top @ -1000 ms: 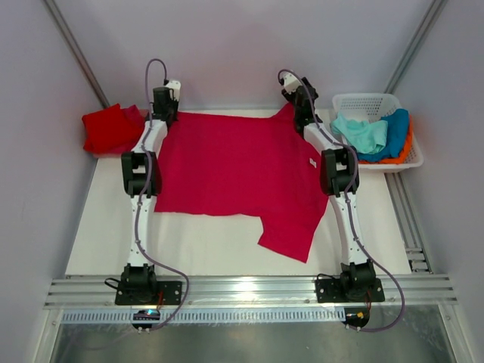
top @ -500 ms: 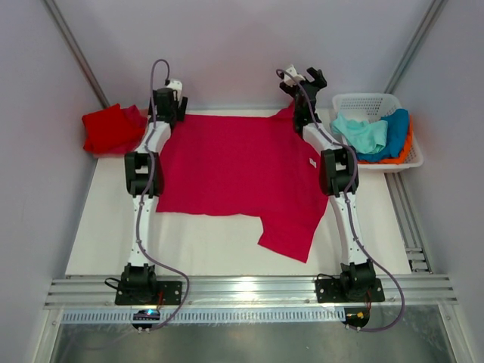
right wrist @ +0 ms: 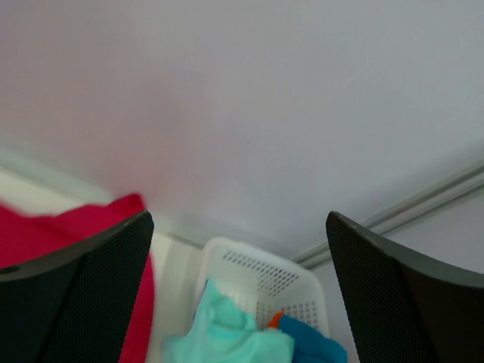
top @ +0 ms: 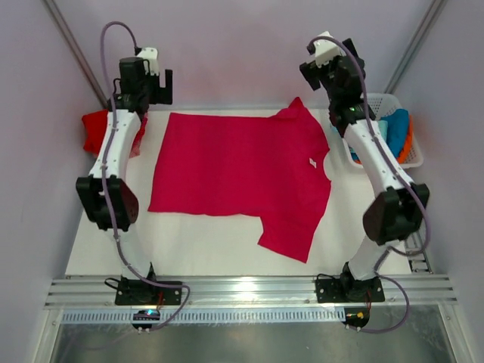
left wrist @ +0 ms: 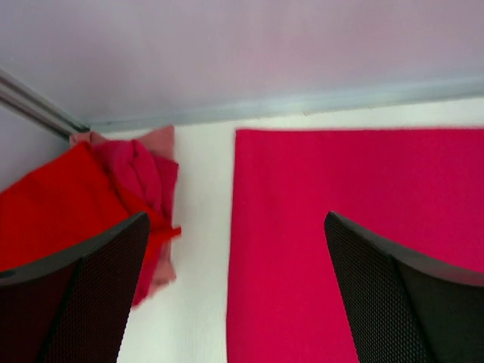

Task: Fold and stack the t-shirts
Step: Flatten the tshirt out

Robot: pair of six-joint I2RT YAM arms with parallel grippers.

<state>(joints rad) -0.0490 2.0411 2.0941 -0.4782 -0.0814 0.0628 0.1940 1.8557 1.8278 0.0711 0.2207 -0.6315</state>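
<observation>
A crimson-pink t-shirt (top: 234, 174) lies spread flat on the white table, one sleeve toward the near right; its far left corner (left wrist: 363, 227) shows in the left wrist view. A folded red t-shirt (top: 94, 128) sits at the far left (left wrist: 53, 212). Mint (right wrist: 227, 333), blue (right wrist: 314, 344) and orange (right wrist: 274, 321) t-shirts lie in the basket. My left gripper (top: 145, 94) hangs open and empty above the shirt's far left corner (left wrist: 234, 287). My right gripper (top: 333, 76) is raised, open and empty, near the basket (right wrist: 238, 287).
The white lattice basket (top: 382, 98) stands at the far right, partly behind my right arm. The back wall and slanted frame posts close the far side. A metal rail (top: 242, 291) with both arm bases runs along the near edge.
Both grippers have opened and let go of the crimson shirt's far edge. Both arms have lifted and swung outward, and the shirt now lies flat.
</observation>
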